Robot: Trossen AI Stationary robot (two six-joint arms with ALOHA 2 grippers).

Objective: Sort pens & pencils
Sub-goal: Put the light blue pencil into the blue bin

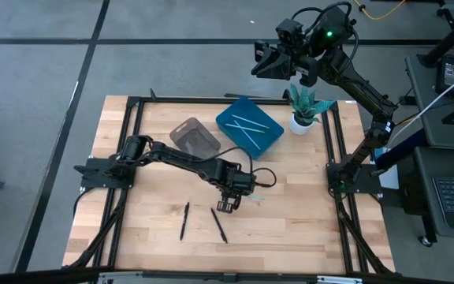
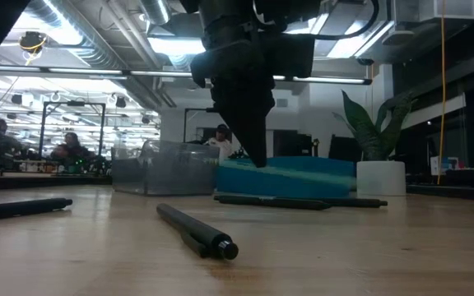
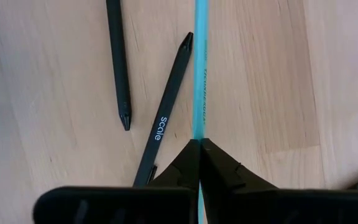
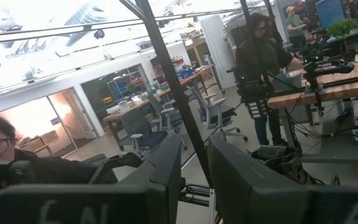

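Left wrist view shows the left gripper [image 3: 199, 144] with its fingertips pressed together on a light blue stick [image 3: 199, 68], holding it above the wooden table [image 3: 278, 74]. Just beside that stick lie two black sticks, one printed "scale" [image 3: 164, 112] and a plain one [image 3: 118, 62]. From above, the left gripper [image 1: 228, 203] sits below the blue tray [image 1: 235, 120], which holds what look like three more light blue sticks [image 1: 249, 125]. A clear bin [image 1: 194, 136] sits left of the tray. The right gripper [image 1: 268, 61] is raised beyond the table's far edge, fingers apart and empty.
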